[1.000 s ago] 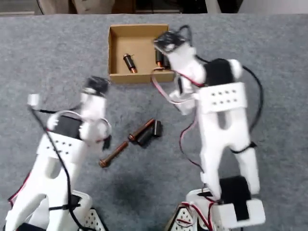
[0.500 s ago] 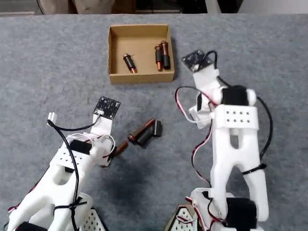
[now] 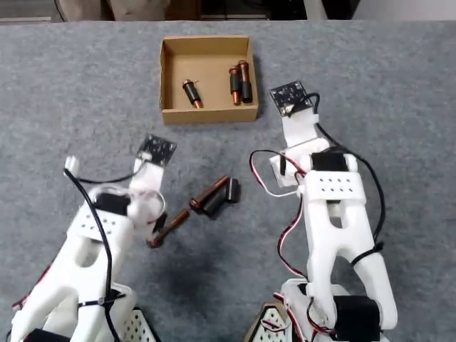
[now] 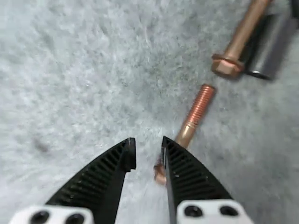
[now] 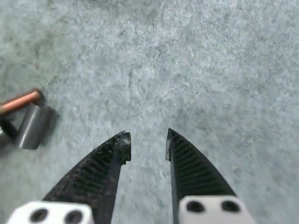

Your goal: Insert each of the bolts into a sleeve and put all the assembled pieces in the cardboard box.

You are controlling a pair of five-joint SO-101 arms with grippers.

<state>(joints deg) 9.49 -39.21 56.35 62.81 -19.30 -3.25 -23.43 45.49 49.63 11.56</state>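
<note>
The cardboard box (image 3: 171,75) at the table's far side holds three bolts in black sleeves (image 3: 240,83). A loose copper bolt (image 3: 171,226) (image 4: 195,115) lies on the grey felt. My left gripper (image 4: 148,150) hangs open over its head end; the head lies between the two fingers, near the right one. A second bolt (image 3: 209,192) (image 4: 239,38) rests against a black sleeve (image 3: 216,203) (image 4: 272,43), and another sleeve (image 3: 232,190) (image 5: 32,126) lies beside them. My right gripper (image 5: 146,145) is open above bare felt, to the right of these parts.
Grey felt covers the whole table (image 3: 399,85). Both arm bases stand at the near edge. Loose wires (image 3: 267,182) hang off the right arm close to the parts. Open felt lies between the box and the loose parts.
The right arm has pulled back from over the box toward the table's middle, leaving the pieces inside in full view. The left arm has lowered over the loose bolt's head end.
</note>
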